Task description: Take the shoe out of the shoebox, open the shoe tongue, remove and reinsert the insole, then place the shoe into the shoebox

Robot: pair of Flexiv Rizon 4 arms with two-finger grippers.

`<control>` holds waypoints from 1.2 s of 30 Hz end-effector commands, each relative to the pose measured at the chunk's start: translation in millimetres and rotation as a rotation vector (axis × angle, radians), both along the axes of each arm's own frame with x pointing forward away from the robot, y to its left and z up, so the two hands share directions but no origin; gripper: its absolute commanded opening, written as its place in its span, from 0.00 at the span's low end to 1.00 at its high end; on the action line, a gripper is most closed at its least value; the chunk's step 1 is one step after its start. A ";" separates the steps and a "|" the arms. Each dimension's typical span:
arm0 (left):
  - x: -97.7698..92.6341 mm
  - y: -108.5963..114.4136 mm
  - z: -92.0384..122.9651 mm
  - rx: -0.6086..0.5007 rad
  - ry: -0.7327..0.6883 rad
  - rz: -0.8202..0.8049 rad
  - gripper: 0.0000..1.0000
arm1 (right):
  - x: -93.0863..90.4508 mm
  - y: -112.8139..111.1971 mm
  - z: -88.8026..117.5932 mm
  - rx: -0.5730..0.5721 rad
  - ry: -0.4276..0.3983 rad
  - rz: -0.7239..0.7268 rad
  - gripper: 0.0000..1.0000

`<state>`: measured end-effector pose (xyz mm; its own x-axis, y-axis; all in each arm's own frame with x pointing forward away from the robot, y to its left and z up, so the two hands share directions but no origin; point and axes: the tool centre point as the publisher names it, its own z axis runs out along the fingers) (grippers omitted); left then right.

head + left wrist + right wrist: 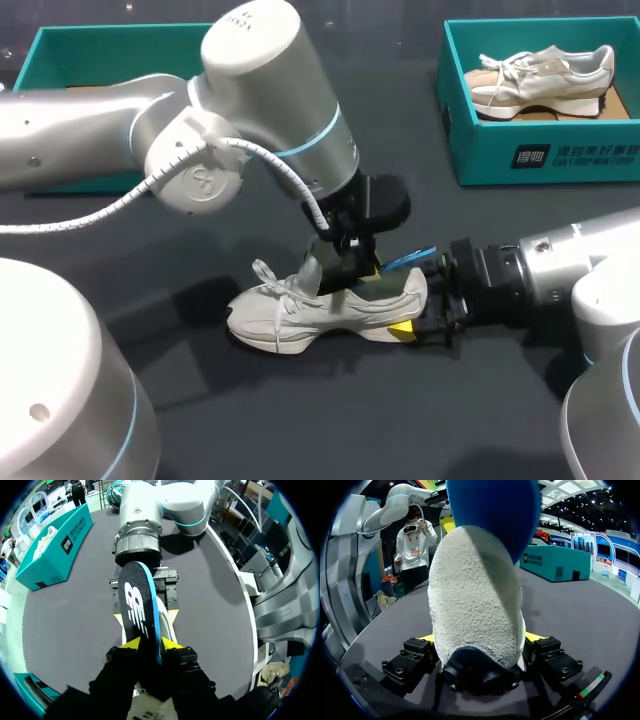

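Observation:
A pale grey shoe (300, 310) stands on its sole on the dark table, toe to the left. My right gripper (412, 322) has the heel (475, 605) filling the space between its fingers, both yellow tips against it. My left gripper (350, 268) hangs over the shoe's opening. In the left wrist view its fingertips (131, 642) press both sides of the dark insole (137, 605) with a blue edge. The insole slants up out of the shoe toward the heel (410, 259) and over my right gripper (146, 616). Its blue underside (495, 510) shows above the heel.
A teal shoebox (540, 150) at the back right holds a second pale shoe (540, 80). Another teal shoebox (60, 50) stands at the back left, partly behind my left arm. Bare table stretches in front of the shoe.

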<state>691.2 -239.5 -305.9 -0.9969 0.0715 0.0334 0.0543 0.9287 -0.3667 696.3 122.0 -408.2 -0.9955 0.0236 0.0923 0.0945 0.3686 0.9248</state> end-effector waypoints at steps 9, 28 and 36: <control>-18.8 3.0 4.6 -0.078 -0.125 0.076 0.64 | -1.4 0.7 0.5 -0.004 0.000 -0.002 0.00; -6.0 -13.4 -8.4 -0.152 -0.203 0.193 0.67 | -1.4 0.7 0.5 -0.004 0.000 -0.002 0.00; 3.1 -18.9 -14.9 -0.171 -0.202 0.213 0.60 | -1.4 0.7 0.5 -0.004 0.000 -0.002 0.00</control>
<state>690.6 -253.7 -314.7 -0.9735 -0.1560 -0.1674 -0.0482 0.8551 -0.5163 696.3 122.0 -408.2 -0.9955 0.0236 0.0923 0.0945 0.3687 0.9247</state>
